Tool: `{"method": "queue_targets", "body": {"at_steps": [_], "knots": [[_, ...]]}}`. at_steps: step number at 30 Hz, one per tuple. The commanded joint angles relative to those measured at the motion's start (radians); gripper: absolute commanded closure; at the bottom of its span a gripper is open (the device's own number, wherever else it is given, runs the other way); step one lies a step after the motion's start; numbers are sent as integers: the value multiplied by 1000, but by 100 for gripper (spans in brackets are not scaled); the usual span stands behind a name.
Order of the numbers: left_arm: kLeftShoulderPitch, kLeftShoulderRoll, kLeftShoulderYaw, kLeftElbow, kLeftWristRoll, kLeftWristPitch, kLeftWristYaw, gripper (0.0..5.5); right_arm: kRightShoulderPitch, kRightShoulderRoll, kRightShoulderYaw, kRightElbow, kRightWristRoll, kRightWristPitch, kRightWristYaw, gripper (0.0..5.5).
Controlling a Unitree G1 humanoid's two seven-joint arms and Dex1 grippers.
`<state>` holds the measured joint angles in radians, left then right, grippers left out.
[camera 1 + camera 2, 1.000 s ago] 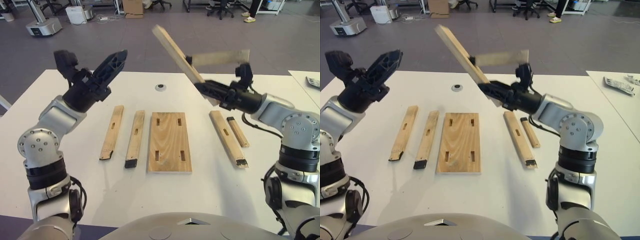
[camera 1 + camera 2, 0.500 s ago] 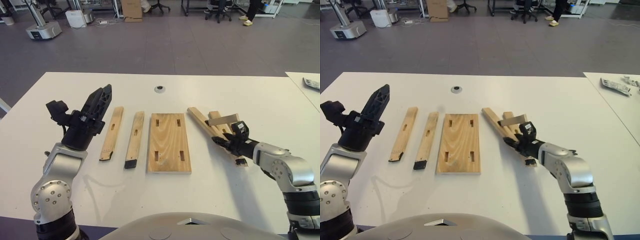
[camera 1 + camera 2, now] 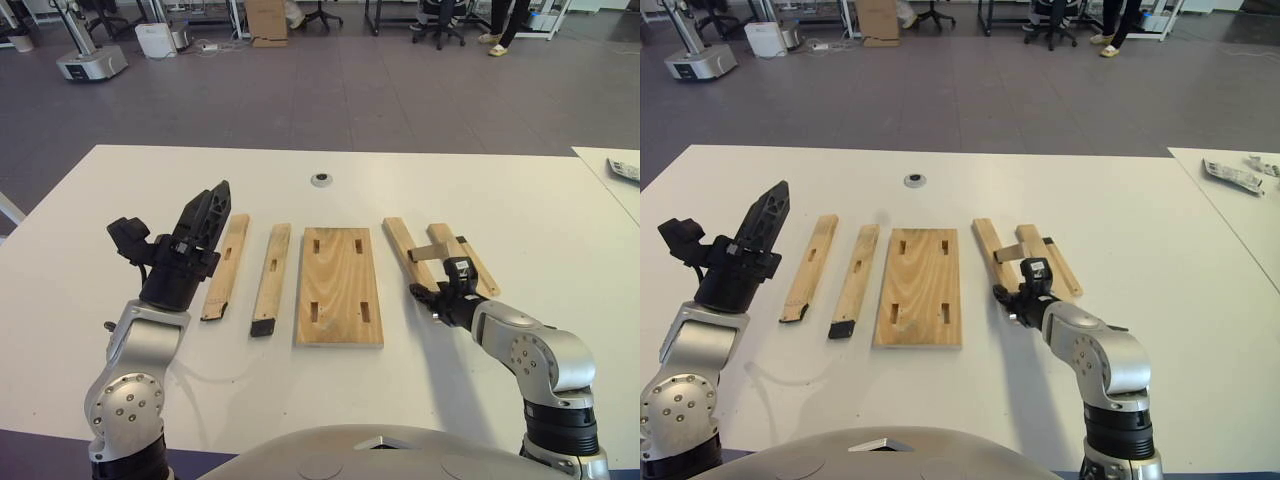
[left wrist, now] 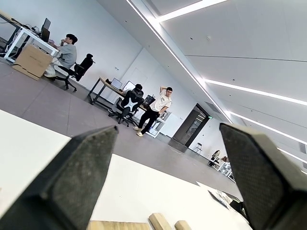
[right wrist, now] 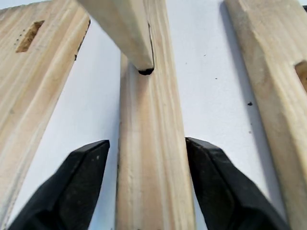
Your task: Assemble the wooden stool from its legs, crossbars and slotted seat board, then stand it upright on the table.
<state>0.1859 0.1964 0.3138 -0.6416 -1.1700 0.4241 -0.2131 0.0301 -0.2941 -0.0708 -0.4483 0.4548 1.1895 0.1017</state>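
Observation:
The slotted seat board lies flat at the table's middle. Two legs lie side by side to its left. To its right lies a third leg with a short crossbar standing out of its slot. Another leg and a thin loose crossbar lie beside it. My right gripper is low at that third leg's near end. In the right wrist view the leg runs between the gripper's fingers, open, with a thin gap on each side. My left gripper hangs open and empty above the leftmost leg.
A small round grey disc sits near the table's far edge. A second table with a flat object stands to the right. Bare white tabletop spreads to the left and along the front.
The right arm has brought the leg with its crossbar down from the air and laid it at a slant beside the seat board. The left arm has come down lower and nearer.

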Motion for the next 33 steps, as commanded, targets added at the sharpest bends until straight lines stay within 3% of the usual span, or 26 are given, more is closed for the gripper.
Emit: {"method": "queue_targets", "body": {"at_steps": [1,18,33], "knots": [[16,-13,-20,-26,13,-21,20,159,-20,-58,34,12,-58,1,1,205],[94,-79,-102,-67,71,-103,45,159,-116,-38,-4,-81,-170,-186,-13,205],[119,-118,-139,-63,113,-158,46,159,-240,-32,21,-15,-141,-214,98,484]]}}
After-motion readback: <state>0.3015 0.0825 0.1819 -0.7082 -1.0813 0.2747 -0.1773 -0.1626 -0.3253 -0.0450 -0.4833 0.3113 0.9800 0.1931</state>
